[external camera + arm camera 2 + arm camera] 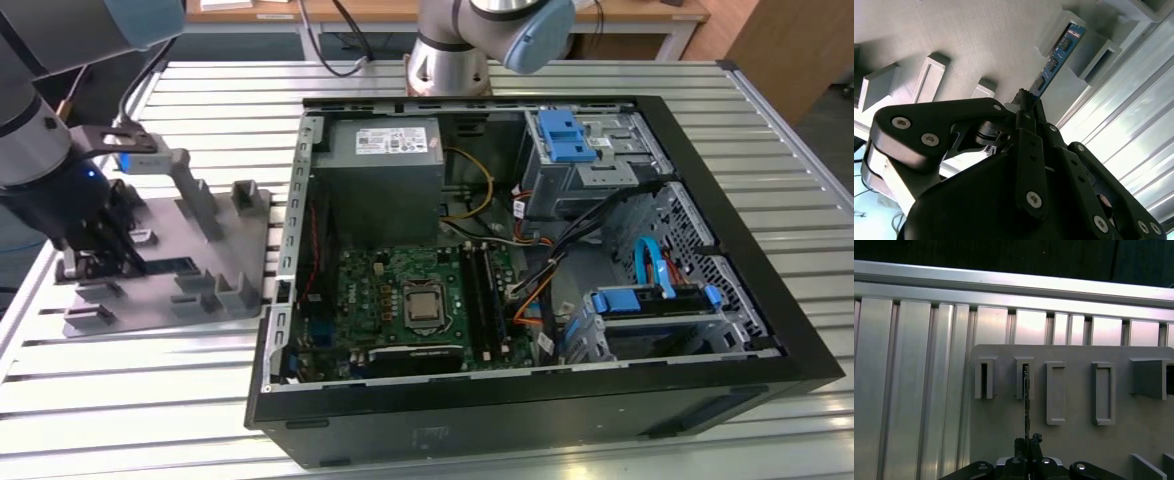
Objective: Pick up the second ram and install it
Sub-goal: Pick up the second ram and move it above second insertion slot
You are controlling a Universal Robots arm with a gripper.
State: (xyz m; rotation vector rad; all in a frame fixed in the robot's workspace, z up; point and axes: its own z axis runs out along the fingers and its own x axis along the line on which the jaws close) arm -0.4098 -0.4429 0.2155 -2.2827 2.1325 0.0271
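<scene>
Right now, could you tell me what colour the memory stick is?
The memory stick is blue with dark chips, clearest in the second wrist view.

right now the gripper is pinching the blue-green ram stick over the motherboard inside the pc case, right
Wrong place. The gripper does pinch the second ram, but at the grey tray, not over the motherboard. The second wrist view shows the stick's far end between the tray's upright blocks, and in the exterior view the tray lies outside the PC case, on the exterior view's left.
</scene>
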